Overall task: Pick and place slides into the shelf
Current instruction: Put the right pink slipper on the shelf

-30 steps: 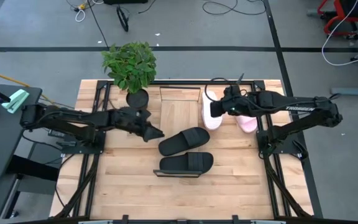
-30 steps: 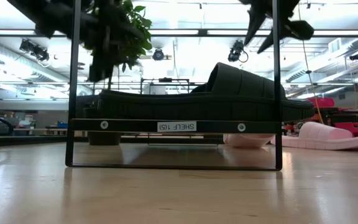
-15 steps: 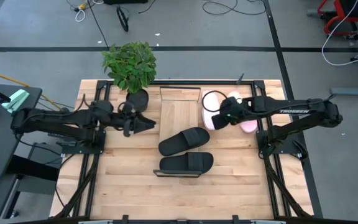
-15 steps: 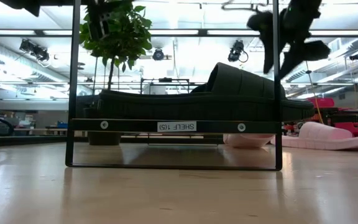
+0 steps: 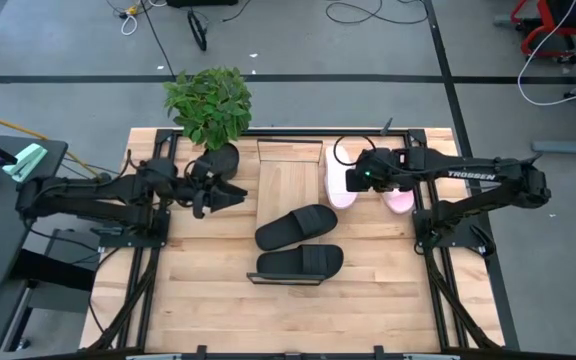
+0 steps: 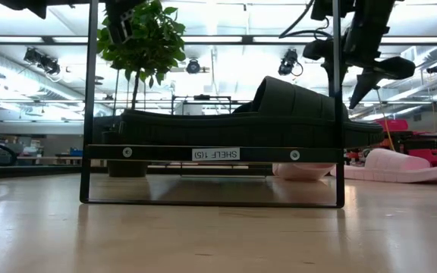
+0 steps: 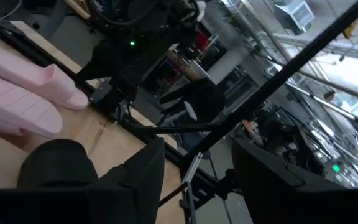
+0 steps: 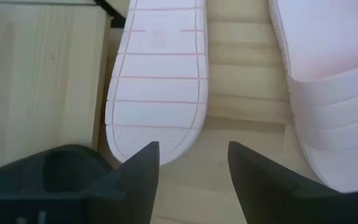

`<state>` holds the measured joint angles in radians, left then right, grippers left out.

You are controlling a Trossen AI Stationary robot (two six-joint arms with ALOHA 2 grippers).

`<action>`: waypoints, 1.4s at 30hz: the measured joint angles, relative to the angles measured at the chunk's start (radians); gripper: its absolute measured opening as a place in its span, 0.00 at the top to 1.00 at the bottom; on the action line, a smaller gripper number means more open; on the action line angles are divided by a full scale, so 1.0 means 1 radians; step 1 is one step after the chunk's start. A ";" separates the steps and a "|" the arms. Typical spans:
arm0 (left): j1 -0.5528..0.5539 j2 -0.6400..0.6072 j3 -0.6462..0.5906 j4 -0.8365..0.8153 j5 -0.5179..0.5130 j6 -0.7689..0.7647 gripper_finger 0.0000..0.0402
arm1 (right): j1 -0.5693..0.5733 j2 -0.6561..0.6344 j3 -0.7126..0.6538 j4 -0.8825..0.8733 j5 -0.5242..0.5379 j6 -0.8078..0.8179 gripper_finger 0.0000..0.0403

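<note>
Right claw [image 5: 353,178] hovers, fingers apart, above the pink slides [image 8: 157,74] lying on the tabletop [image 5: 198,290] beside the shelf [image 5: 290,180]; descending off-centre risks pinching only the sole edge

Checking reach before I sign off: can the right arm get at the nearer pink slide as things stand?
Probably yes: the right tool hangs open over that pink slide, with nothing between them.

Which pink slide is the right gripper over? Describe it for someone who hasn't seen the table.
Start at the shelf, the light plank at the table's far middle. Two pink slides lie just right of it; the right gripper hangs above the pink slide against the plank's edge. The other pink slide lies farther right.
</note>
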<state>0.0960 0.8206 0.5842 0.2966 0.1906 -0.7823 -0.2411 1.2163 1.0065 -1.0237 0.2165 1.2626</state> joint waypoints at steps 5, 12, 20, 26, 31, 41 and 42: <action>0.046 0.000 0.000 0.000 0.047 0.006 0.54 | -0.039 0.000 0.000 -0.002 0.018 -0.004 0.51; 0.132 0.004 0.000 -0.003 0.047 0.009 0.55 | -0.167 0.000 0.000 0.000 -0.040 -0.246 0.51; 0.212 0.004 0.000 0.000 0.027 -0.004 0.54 | -0.295 0.000 0.000 -0.017 -0.132 -0.527 0.51; 0.236 0.004 0.000 0.000 -0.036 -0.035 0.56 | -0.347 0.000 0.000 -0.019 -0.203 -0.818 0.51; 0.238 0.004 0.000 0.000 -0.069 -0.050 0.56 | -0.345 0.000 0.000 -0.043 -0.252 -0.954 0.51; 0.238 0.004 0.000 0.000 -0.116 -0.071 0.56 | -0.346 0.000 0.000 -0.044 -0.241 -0.995 0.51; 0.238 0.004 0.000 0.000 -0.116 -0.071 0.56 | -0.346 0.000 0.000 -0.045 -0.241 -0.996 0.51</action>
<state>0.3336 0.8246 0.5842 0.2970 0.0746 -0.8535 -0.5871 1.2163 1.0069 -1.0688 -0.0241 0.2669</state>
